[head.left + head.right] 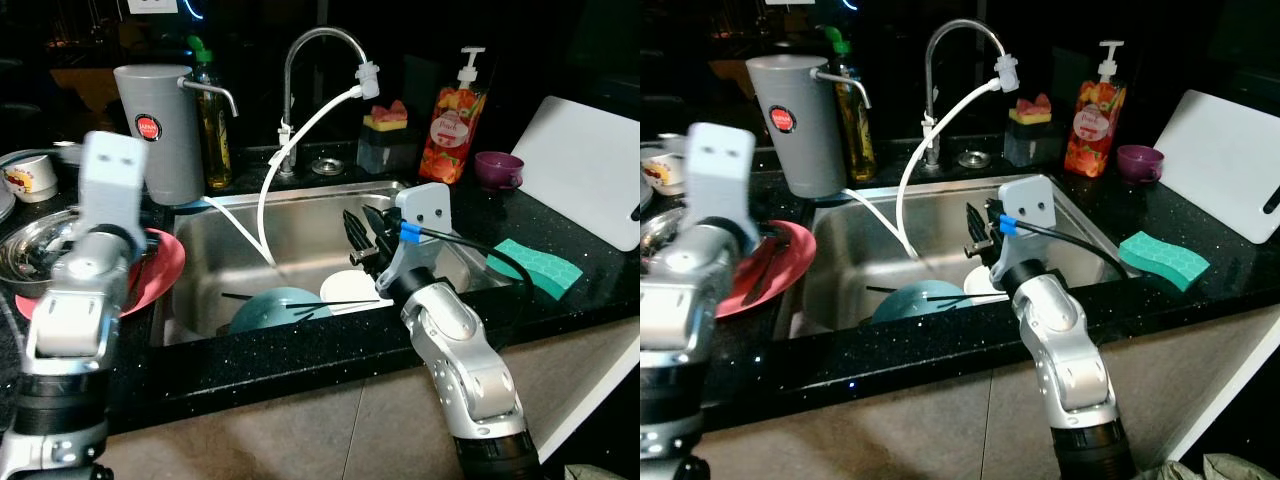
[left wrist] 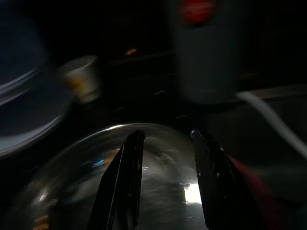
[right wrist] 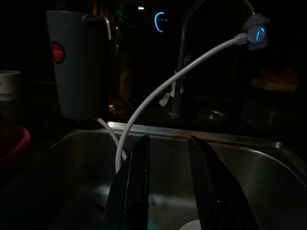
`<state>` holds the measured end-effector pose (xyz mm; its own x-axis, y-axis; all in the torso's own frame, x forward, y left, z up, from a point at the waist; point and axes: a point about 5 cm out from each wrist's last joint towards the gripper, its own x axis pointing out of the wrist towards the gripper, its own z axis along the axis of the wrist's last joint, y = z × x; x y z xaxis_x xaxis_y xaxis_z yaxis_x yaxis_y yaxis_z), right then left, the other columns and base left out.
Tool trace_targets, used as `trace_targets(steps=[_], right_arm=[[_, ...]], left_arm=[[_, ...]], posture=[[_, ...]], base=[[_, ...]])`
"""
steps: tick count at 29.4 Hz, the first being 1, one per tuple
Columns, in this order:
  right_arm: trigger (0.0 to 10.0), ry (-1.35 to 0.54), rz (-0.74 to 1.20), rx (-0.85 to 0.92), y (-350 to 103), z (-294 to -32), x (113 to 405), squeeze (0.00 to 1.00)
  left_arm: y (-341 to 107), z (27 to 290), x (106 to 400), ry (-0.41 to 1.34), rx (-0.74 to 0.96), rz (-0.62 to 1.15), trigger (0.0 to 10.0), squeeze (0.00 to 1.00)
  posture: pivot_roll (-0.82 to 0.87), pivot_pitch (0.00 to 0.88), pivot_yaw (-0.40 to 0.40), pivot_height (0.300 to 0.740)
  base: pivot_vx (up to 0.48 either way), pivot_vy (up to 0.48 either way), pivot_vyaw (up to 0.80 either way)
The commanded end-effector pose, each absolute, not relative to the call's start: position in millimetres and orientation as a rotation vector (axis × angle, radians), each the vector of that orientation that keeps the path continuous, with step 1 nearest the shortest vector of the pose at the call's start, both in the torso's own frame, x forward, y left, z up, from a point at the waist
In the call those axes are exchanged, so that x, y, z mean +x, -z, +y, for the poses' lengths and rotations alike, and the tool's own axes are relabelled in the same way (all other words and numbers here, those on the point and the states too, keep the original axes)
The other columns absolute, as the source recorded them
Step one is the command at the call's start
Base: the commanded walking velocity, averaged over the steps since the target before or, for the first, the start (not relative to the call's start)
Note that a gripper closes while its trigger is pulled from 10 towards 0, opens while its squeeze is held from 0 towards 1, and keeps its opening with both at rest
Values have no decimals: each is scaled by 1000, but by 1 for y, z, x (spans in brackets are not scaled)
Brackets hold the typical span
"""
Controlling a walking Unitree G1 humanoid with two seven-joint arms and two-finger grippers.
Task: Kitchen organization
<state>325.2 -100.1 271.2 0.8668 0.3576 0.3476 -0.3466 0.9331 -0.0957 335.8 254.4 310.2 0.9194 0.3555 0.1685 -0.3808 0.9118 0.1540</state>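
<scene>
A steel sink [image 1: 240,240] holds a teal bowl [image 1: 278,308] and a white dish [image 1: 350,288], with dark chopsticks [image 1: 320,304] lying across them. My right gripper [image 1: 362,235] hovers over the sink above the white dish; the right wrist view shows my right gripper [image 3: 165,191] open and holding nothing. On the left counter a steel bowl [image 1: 30,250] sits on a red plate [image 1: 165,268]. My left gripper [image 2: 165,182] hangs open just above the steel bowl [image 2: 96,191], gripping nothing.
A grey pitcher [image 1: 160,130], oil bottle [image 1: 215,120] and faucet [image 1: 310,60] with white hose stand behind the sink. To the right are a soap dispenser [image 1: 455,115], purple cup [image 1: 497,168], green sponge [image 1: 535,267] and white cutting board [image 1: 590,170]. A white cup [image 1: 30,177] stands far left.
</scene>
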Motion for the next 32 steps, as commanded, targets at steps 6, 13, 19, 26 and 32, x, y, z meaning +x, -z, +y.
trace_targets(steps=[6,13,19,26,32], right_arm=[[10000,-362,-366,-15,-270,-101,327,0],[10000,-361,-365,-18,-270,-101,328,0],[10000,-363,-366,-19,-270,-100,329,0],[10000,-365,-366,-21,-270,-101,329,0],[10000,-366,-371,-29,-272,-101,329,0]], left_arm=[[-302,302,331,-593,109,-37,10000,0],[-308,322,326,-706,85,-68,10000,0],[-309,327,327,-721,43,-69,10000,0],[-307,330,328,-751,11,-62,10000,0],[-302,335,328,-781,5,-57,10000,0]], posture=[[103,112,-43,740],[106,107,-47,740],[107,99,-48,740],[98,95,-53,740],[76,87,-52,740]], base=[[0,0,0],[0,0,0],[0,0,0],[0,0,0],[0,0,0]])
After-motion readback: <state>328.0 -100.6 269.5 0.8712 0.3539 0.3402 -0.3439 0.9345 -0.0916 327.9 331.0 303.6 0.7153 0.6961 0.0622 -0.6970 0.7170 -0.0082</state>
